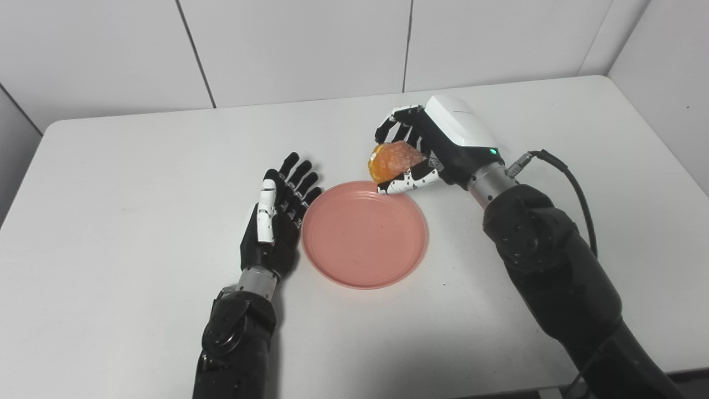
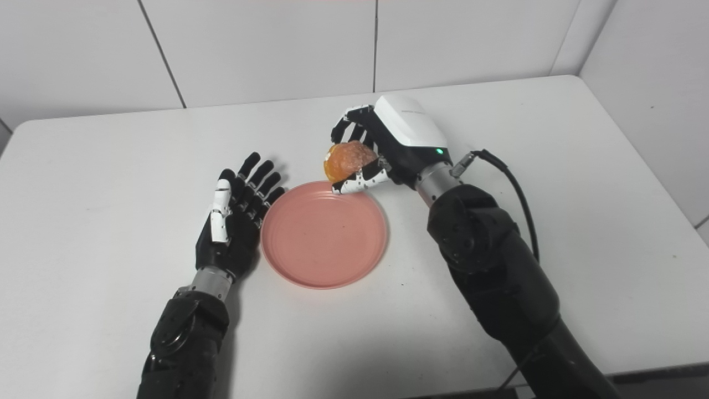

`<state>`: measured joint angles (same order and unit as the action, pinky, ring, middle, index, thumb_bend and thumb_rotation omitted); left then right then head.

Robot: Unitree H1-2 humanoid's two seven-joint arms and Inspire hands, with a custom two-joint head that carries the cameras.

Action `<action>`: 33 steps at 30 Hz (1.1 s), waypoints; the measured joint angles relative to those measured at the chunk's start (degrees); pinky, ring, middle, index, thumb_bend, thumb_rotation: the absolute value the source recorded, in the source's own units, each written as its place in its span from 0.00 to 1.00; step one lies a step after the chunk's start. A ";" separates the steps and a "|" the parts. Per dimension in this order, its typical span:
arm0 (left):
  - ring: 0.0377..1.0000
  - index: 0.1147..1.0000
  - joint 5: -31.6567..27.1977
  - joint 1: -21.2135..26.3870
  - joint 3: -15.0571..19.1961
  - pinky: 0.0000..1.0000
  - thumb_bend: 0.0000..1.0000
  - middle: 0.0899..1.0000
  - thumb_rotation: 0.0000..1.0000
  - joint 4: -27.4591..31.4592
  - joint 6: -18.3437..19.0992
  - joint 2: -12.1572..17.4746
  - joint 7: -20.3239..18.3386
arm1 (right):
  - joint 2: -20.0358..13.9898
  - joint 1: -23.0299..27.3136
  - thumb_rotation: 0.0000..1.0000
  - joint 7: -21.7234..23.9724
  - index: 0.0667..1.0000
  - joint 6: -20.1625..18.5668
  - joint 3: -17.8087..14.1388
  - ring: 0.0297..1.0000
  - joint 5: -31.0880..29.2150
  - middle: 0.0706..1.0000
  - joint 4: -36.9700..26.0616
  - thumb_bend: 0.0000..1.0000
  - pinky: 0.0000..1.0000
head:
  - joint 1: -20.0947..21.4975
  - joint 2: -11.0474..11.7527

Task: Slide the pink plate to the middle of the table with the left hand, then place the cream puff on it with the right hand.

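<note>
The right hand (image 1: 426, 149) is wrapped around the cream puff (image 1: 392, 160), with fingers over the top and the thumb under it. It holds the puff up in the air, right at the far edge of the pink plate (image 1: 364, 234). The puff is not on the plate yet.

The left hand (image 1: 277, 219) lies flat with its fingers spread apart and holds nothing. It rests just beside the plate, on the plate's left, and I cannot tell if it touches the rim.

The plate sits near the middle of the white table (image 1: 111, 221), so the sliding part looks done. The plate has nothing in it. What is left, I think, is the last part: bring the puff over the middle of the plate, lower it, and let go.

Counting things: one pink plate, one cream puff, one table, and two hands. A black cable (image 1: 570, 183) loops off the right arm, on the plate's right.
</note>
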<state>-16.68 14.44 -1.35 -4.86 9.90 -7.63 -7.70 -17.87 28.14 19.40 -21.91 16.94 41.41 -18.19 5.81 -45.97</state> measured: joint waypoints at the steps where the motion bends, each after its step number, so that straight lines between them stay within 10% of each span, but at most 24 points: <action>1: 0.91 0.89 0.32 0.00 -0.07 0.90 0.40 0.91 1.00 0.06 0.00 -0.19 0.46 | 0.16 0.05 0.00 -0.01 0.50 0.11 0.16 0.35 -0.03 0.39 0.15 0.52 0.30 | -0.96 -0.09; 33: 0.91 0.89 3.09 0.06 -0.93 0.89 0.43 0.90 1.00 0.17 0.00 -1.89 2.93 | 3.84 -1.77 0.00 2.34 0.50 2.72 8.14 0.36 -0.10 0.38 5.32 0.52 0.30 | -2.82 -2.29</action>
<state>-13.58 14.50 -2.29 -4.70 9.91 -9.52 -4.78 -14.03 26.37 21.74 -19.18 25.08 41.32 -12.87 2.99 -48.25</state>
